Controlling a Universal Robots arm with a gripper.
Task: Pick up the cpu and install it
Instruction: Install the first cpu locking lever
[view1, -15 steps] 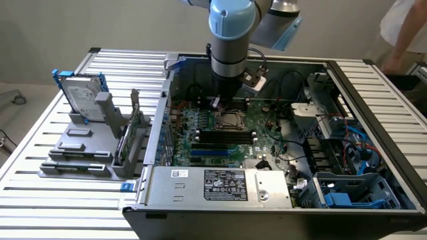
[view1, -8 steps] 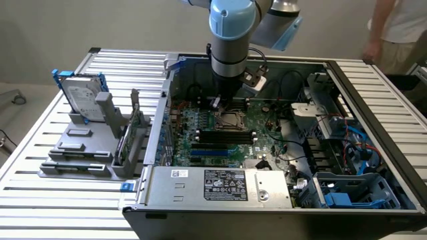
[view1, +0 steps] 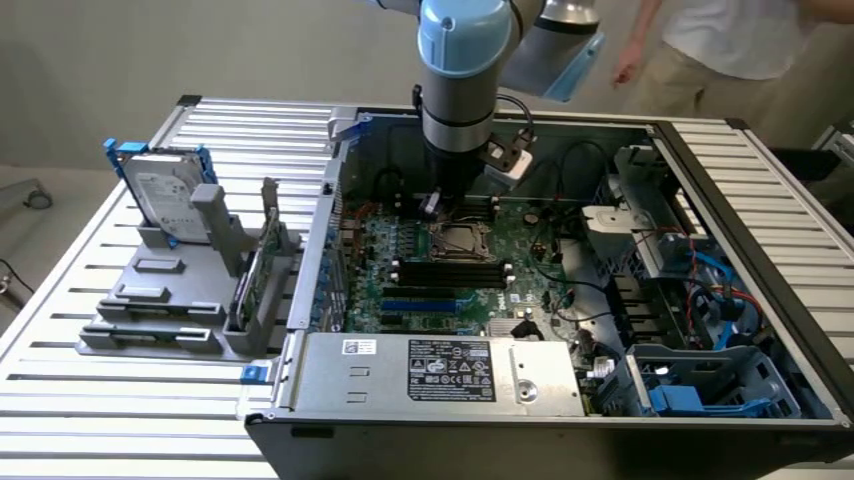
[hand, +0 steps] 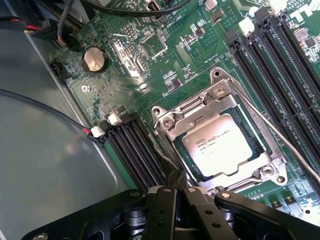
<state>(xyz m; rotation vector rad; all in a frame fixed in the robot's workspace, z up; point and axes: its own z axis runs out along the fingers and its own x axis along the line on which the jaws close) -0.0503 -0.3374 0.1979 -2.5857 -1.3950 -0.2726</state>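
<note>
Here's the slatted metal table (view1: 80, 300), bare rails open on both flanks. The open computer case (view1: 747, 190) takes up the middle and the exterior view's right. Its walls box in the green motherboard (view1: 441, 290) on every side. The robot arm (view1: 461, 80) drops straight in from above, near the far wall. A person (view1: 721, 40) stands beyond the table's far edge.

Along the case's near edge lies the grey power supply (view1: 441, 372), hemming the board in there. Towards the exterior view's left a grey rack (view1: 160, 300) holds a hard drive (view1: 167, 190) upright, well apart from the arm.

In the wrist view, the metal socket frame (hand: 200, 107) sits between two banks of black memory slots (hand: 140, 150), tight on both sides and clear overhead. The cpu (hand: 220, 150) lies flat inside that frame, seated square, silver top showing. The claw (hand: 176, 182) hangs just beside the frame's edge, its fingers pressed together with nothing held. Whether the tips touch the frame, I can't tell.

A round coin battery (hand: 94, 59) sits off by the board's edge, next to bare grey case panel.

As for writing, there are dark printed lines on the cpu's top, a white label on the power supply and a sticker on the hard drive, all too small to read.
</note>
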